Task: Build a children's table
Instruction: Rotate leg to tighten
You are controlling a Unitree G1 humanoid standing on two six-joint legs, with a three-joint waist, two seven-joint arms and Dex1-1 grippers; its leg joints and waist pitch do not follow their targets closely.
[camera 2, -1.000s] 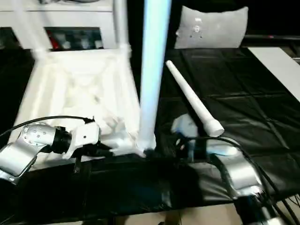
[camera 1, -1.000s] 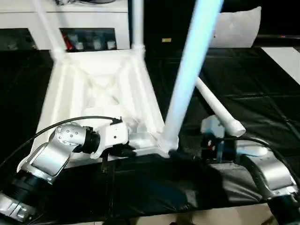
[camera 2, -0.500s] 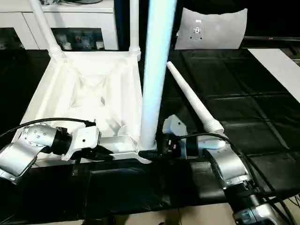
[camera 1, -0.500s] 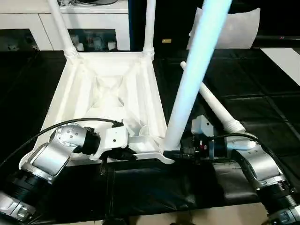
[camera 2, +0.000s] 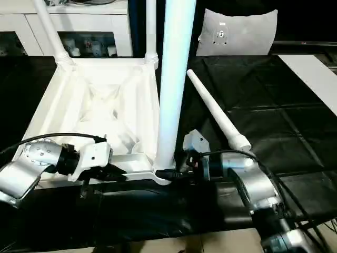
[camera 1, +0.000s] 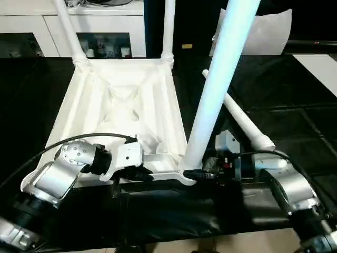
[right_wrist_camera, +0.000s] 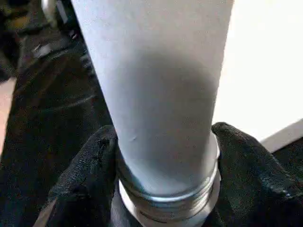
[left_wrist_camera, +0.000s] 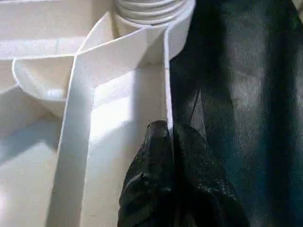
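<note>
The white plastic table (camera 1: 124,113) lies upside down on the black-covered bench (camera 1: 295,100), ribbed underside up. The left claw (left_wrist_camera: 168,137) pinches its thin near rim; the right claw (right_wrist_camera: 163,161) grips a smooth tapered leg (camera 2: 174,79) at its threaded base. A loose leg (camera 2: 216,113) lies beside

No legible text, label, brand, number or sign anywhere. Small dark mark on the pale sheet (camera 2: 237,32) beyond the loose leg (camera 2: 217,113): too small to read. Small yellowish tag (camera 1: 186,46) on the dark surface just beside that sheet, blank at this size. Red spot on the right gripper (camera 2: 179,173) housing, no letters made out. Items on the cabinet shelf (camera 1: 102,51) behind the table top (camera 1: 124,105): blurred, nothing readable.
</note>
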